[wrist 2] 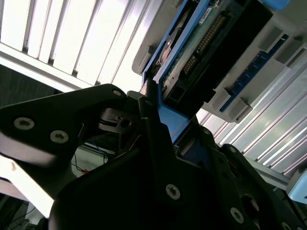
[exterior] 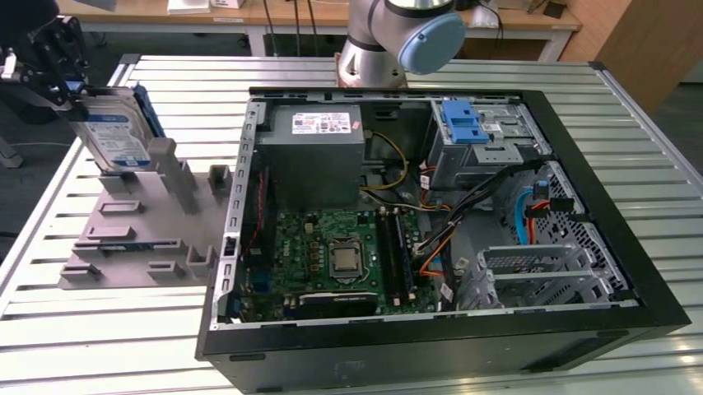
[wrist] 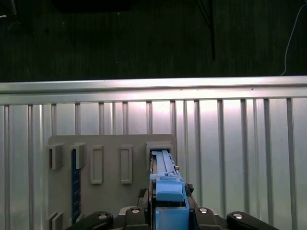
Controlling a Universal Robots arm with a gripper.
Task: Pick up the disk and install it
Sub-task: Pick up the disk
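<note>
gripper clamped on the upright disk, blue-and-white label unreadable, at the grey rack.

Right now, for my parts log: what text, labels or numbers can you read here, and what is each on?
Blue-and-white label on the disk: print too small to read.
White sticker on the grey metal box inside the case: too small to read.
Markings on the green circuit board: too small to read.
No text can be quoted from any view.
</note>
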